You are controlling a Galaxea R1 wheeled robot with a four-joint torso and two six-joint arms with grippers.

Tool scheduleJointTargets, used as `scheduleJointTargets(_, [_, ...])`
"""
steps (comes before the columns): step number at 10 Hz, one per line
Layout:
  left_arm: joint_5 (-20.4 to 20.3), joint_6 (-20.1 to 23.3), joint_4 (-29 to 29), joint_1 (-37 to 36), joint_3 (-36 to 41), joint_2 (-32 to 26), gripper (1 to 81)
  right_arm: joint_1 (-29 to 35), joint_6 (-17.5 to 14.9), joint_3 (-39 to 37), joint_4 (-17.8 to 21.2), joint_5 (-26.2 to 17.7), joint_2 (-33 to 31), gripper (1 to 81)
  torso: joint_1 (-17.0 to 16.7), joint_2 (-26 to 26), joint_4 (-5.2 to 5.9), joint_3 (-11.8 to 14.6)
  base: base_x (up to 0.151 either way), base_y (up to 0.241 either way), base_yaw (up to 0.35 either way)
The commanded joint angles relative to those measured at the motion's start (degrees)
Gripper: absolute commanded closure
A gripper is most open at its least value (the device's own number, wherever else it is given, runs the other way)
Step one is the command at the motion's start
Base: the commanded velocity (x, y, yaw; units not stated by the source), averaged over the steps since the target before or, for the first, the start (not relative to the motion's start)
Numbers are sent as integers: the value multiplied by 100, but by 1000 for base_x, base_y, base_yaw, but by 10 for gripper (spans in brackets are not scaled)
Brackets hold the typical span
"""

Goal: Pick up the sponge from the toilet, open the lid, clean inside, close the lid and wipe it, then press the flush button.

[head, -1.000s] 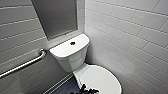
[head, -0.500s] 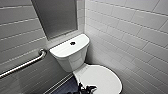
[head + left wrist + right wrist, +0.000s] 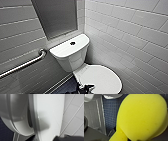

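Hanging over blue floor tiles (image 3: 110, 112), the sponge (image 3: 142, 117) sits pinched at its waist in the right gripper (image 3: 120, 134), the lid (image 3: 102, 78) lies shut on the toilet (image 3: 70, 53), and the left gripper is open and empty.

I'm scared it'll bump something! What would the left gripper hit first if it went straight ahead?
Probably the toilet lid: its white top sits close in front of the left gripper. How close is hard to tell.
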Motion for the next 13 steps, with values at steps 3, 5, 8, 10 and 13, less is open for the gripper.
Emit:
scheduleJointTargets(3, [-1032, -46, 46, -1021, 673, -311, 10, -61, 20, 65, -163, -46, -190, 811, 0, 2, 0, 131, 0, 0, 0])
scheduleJointTargets(5, [-1040, -168, -94, -1021, 866, -434, 10, -87, 29, 65, -155, -37, -199, 811, 0, -2, 0, 286, 0, 0, 0])
scheduleJointTargets(8, [-1040, -677, -183, -1021, 1007, -627, 10, -104, 37, 100, -155, -29, -216, 811, 2, 0, 0, 317, 0, 0, 0])
scheduleJointTargets(10, [-1154, -844, -323, -1047, 998, -750, 10, -140, 37, 100, -155, 16, -225, 811, 2, 0, 0, 317, 0, 0, 0])
scheduleJointTargets(13, [-1400, -1153, -367, -1135, 1042, -1049, 10, -201, 28, 127, -155, 147, -234, 811, 2, 0, 0, 317, 0, 0, 0])
